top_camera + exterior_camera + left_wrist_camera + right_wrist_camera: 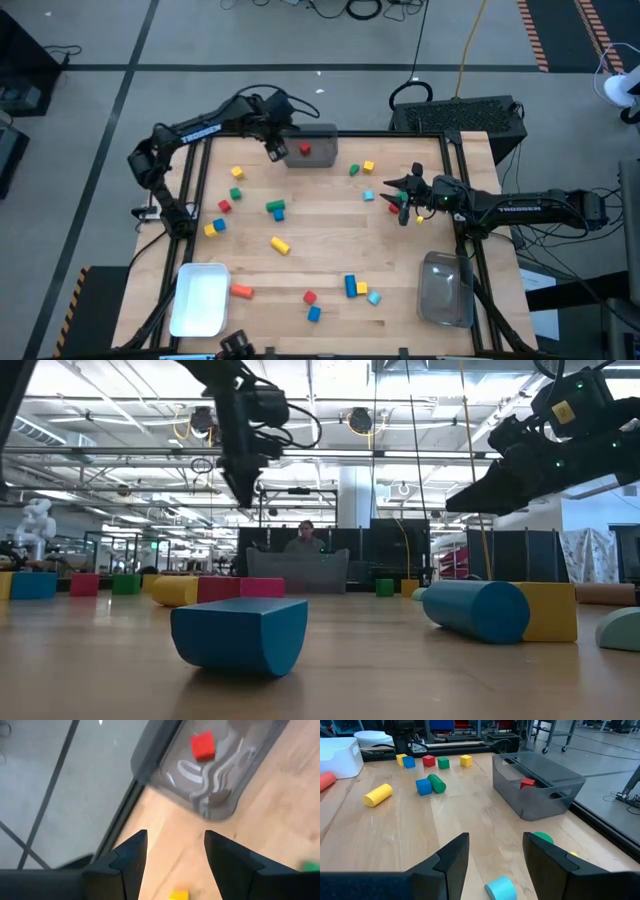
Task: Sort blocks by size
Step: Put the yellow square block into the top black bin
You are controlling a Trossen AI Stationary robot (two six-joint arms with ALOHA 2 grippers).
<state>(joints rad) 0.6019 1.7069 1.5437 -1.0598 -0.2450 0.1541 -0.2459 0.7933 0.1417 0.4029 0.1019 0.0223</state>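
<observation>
Coloured blocks lie scattered flat on the wooden table [330, 240]. Among them are a yellow cylinder [280, 244], a green and blue pair [275, 208] and a blue bar [351, 286]. One red block [202, 746] rests on the floor of the grey bin [322, 150] at the far edge. My left gripper [175, 837] hangs open above the table just left of that bin [275, 152], nothing between its fingers. My right gripper [495, 840] stands open over the right half [403, 208], pointing left, with a cyan block [501, 887] on the table just before its fingers.
A white bin [200, 298] stands at the near left corner and a clear bin [445, 288] at the near right. A green block [540, 837] lies close beside my right gripper. The black frame rails [200, 170] border the table.
</observation>
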